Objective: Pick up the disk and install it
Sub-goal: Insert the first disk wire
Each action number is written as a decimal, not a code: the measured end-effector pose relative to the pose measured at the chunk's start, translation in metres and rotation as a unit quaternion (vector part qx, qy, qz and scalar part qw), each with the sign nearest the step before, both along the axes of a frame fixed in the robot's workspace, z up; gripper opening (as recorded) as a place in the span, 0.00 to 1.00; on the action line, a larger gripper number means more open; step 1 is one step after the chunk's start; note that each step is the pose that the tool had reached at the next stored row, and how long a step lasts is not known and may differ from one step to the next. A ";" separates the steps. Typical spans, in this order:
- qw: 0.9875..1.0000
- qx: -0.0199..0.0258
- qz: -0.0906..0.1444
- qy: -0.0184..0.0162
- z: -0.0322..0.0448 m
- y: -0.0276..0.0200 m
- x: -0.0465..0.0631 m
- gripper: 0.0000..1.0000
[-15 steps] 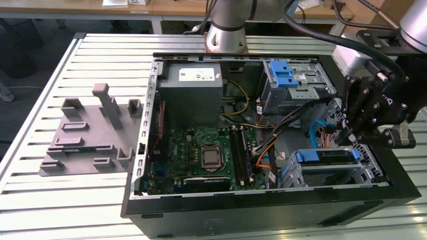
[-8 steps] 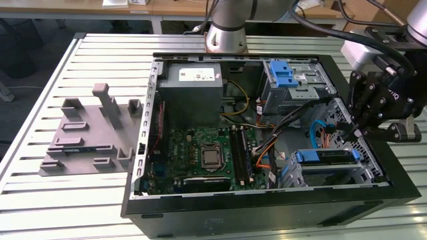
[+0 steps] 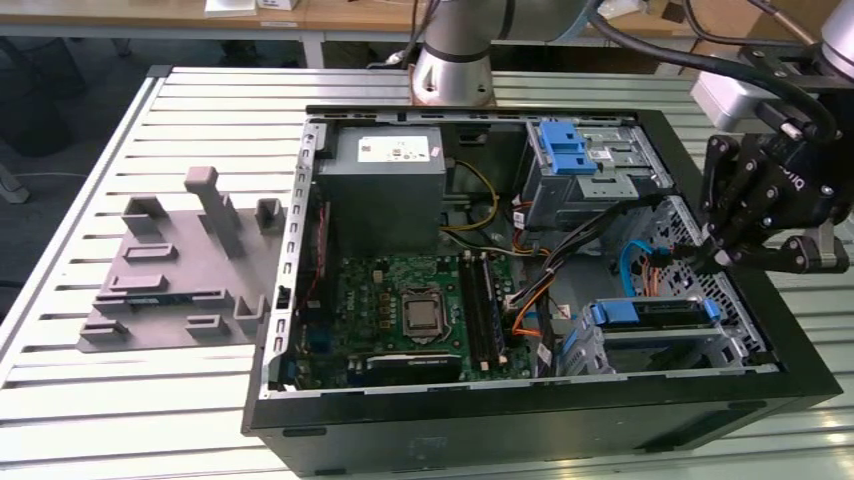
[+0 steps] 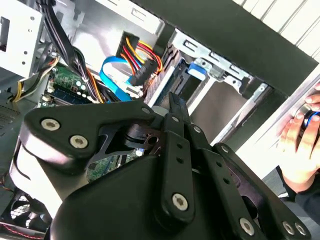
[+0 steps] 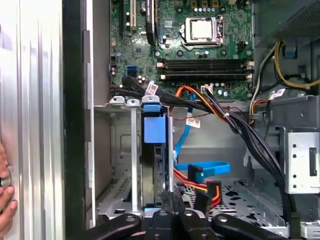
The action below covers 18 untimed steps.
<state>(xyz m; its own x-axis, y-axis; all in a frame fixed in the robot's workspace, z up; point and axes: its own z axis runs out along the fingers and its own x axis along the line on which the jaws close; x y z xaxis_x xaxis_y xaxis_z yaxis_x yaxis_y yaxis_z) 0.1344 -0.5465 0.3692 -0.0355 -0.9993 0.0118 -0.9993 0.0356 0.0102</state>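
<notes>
1. Case point(image 3: 534, 430): a black computer case lies open on a slatted table point(image 3: 80, 400). Its board point(image 3: 400, 300) faces up and a grey power supply point(image 3: 380, 190) sits at the far end.
2. Disk point(image 3: 650, 312): it sits in the bay at the near corner of the case, on the exterior view's right. Its blue rails show at both ends. In the first wrist view the disk point(image 5: 150, 172) stands edge-on between the bay's metal walls, with a blue tab at the end nearer the board.
3. Gripper point(image 3: 721, 258): it hangs over the case's side wall on the exterior view's right, just above and beside the disk's bay. In the first wrist view the gripper point(image 5: 171, 192) has its fingers together, with nothing seen between them. The tips lie close to the disk's end; contact cannot be told.
4. Cables: a blue ribbon point(image 5: 205, 167) and a bundle of orange and black wires run beside the bay.
5. Hand point(image 4: 300, 145): a person's hand rests outside the case wall.
6. Fixture point(image 3: 174, 270): a grey moulded block lies on the table on the exterior view's left, right beside the case.
</notes>
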 end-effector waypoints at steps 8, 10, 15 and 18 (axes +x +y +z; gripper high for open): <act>1.000 -0.002 -0.002 0.000 0.0000 0.0155 0.004 0.11; 1.000 -0.002 -0.005 0.000 -0.0003 0.0179 0.004 0.11; 1.000 -0.003 -0.011 0.000 -0.0012 0.0230 0.006 0.17; 1.000 -0.008 -0.012 0.000 -0.0021 0.0237 0.006 0.29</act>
